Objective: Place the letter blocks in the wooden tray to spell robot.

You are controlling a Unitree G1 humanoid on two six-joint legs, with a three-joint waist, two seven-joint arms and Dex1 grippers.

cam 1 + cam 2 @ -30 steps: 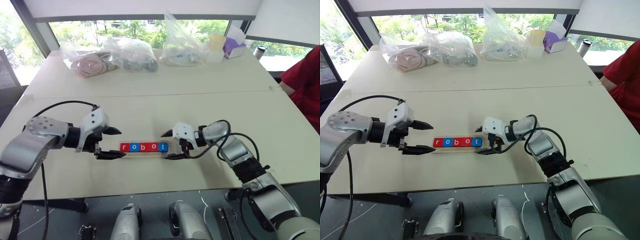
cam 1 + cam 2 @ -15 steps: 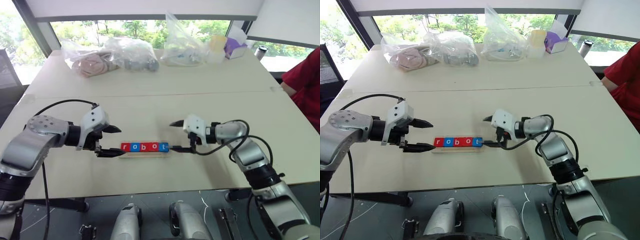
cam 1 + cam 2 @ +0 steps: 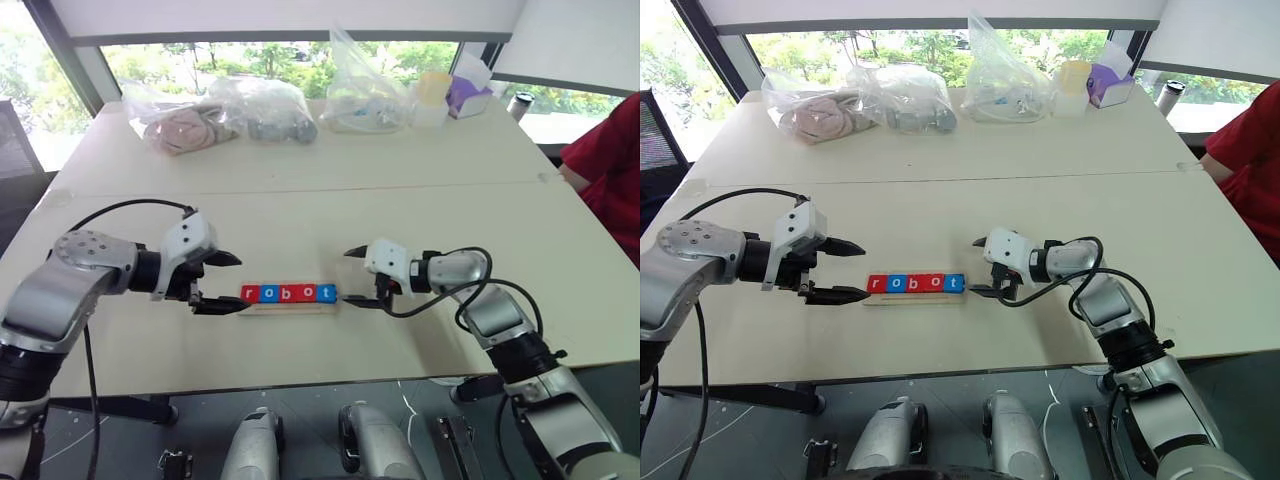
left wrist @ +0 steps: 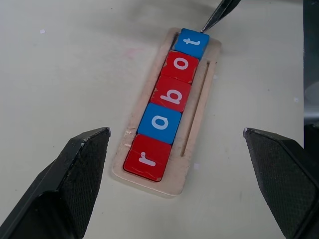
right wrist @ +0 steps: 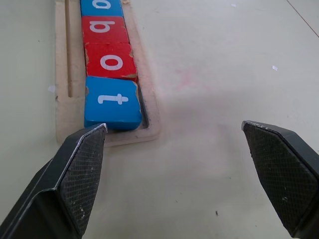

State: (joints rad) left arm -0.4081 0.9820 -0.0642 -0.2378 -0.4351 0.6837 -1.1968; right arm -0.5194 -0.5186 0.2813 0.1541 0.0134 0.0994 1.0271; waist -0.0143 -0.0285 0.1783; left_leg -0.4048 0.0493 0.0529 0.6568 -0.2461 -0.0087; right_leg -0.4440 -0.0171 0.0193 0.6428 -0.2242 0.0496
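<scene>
Five little square letter blocks [image 4: 167,109] sit in a row inside the wooden tray [image 4: 198,104]. They spell "robot" in white letters: a red r, a blue o, a red b, a red o and a blue t [image 5: 111,102]. The blocks touch each other, side by side, and fill the tray's wider slot from end to end. A thin groove runs along the tray beside them. The tray is pale wood, long and narrow, with a low rim. The red o block near the t looks a bit chipped at its edge.

The tray lies flat on the cream table [image 3: 300,200], near the front edge and about in the middle.

The left gripper [image 3: 222,282] hangs just beside the r end of the tray, with its two black fingers spread wide — nothing is between them. The right gripper [image 3: 360,277] is at the t end, fingers spread wide too and holding nothing. One of its fingertips is very close to the t block; I cannot tell if it touches.

At the far side of the table lie some clear plastic bags [image 3: 262,105] — and a red sleeve [image 3: 607,160] shows at the right edge.
</scene>
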